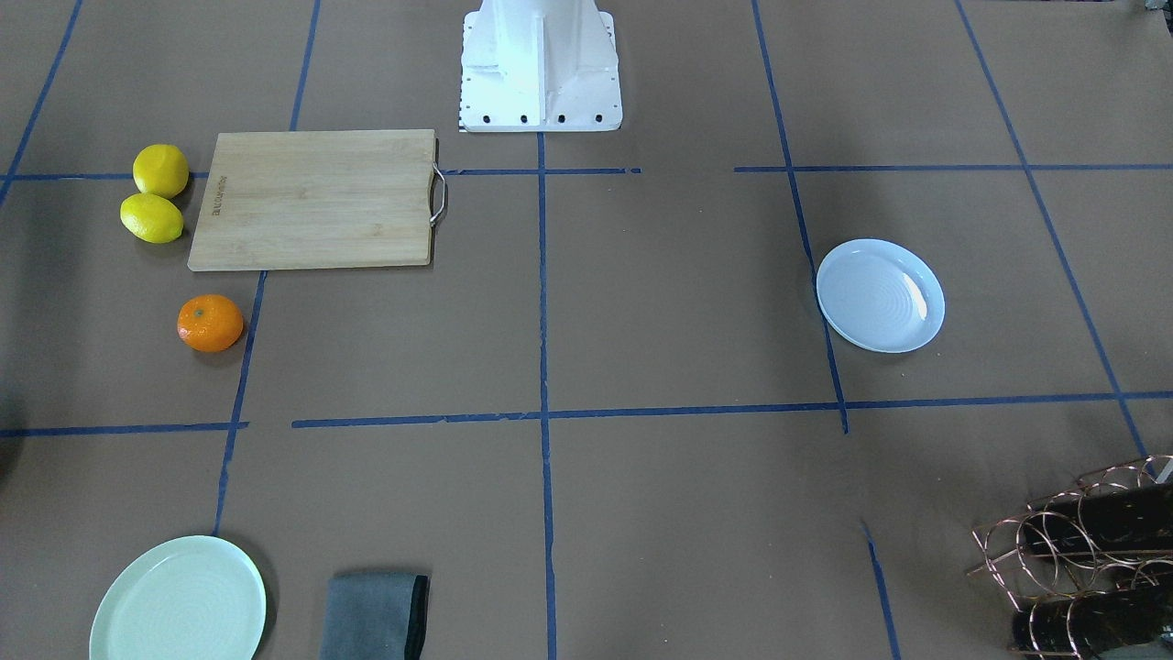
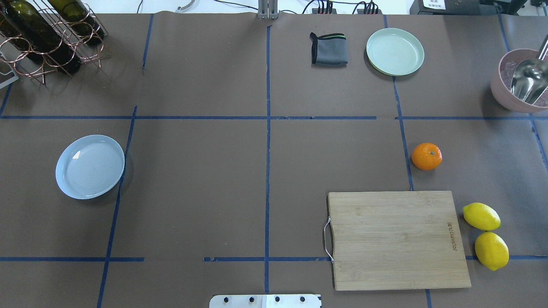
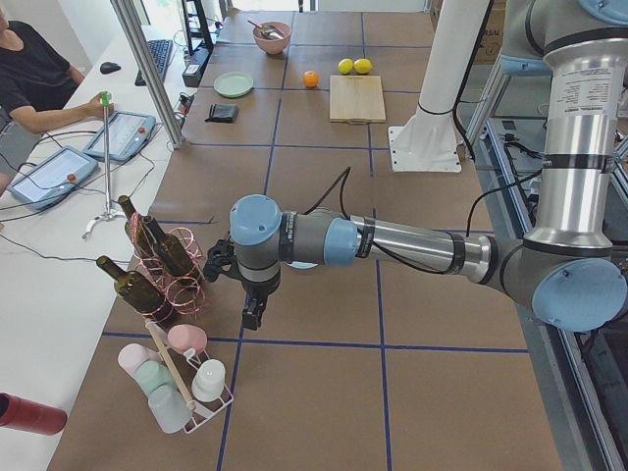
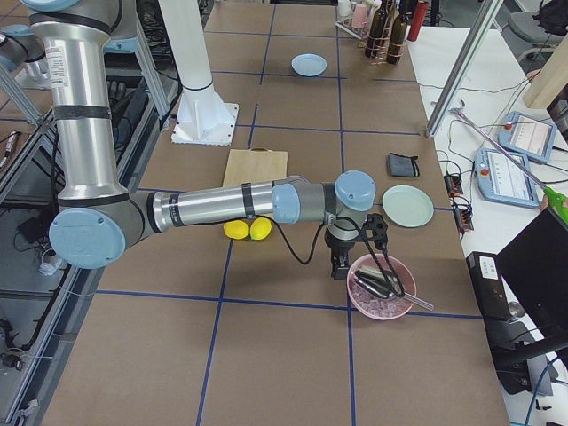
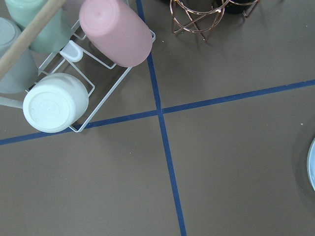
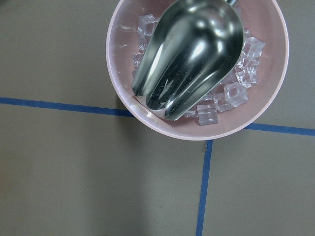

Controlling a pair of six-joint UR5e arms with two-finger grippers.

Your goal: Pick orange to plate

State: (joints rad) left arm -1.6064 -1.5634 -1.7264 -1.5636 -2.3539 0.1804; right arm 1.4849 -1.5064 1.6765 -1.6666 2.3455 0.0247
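The orange (image 1: 210, 323) (image 2: 426, 156) sits alone on the brown table, just beyond the cutting board's far corner on my right side. The pale bluish-white plate (image 1: 880, 295) (image 2: 90, 167) lies empty on my left side, far from the fruit. My left gripper (image 3: 253, 316) hangs high near the bottle rack; the left wrist view catches only a sliver of the plate's rim (image 5: 312, 164). My right gripper (image 4: 337, 266) hovers beside the pink bowl, well away from the orange. Neither gripper shows in the overhead or front views, but both are open.
A wooden cutting board (image 2: 398, 239) lies with two lemons (image 2: 486, 235) beside it. A mint-green plate (image 2: 394, 51) and a grey cloth (image 2: 329, 49) sit at the far side. A pink bowl (image 6: 197, 125) holds ice and a metal scoop. A wine rack (image 2: 47, 38) and a cup rack (image 5: 74, 73) stand at the left end.
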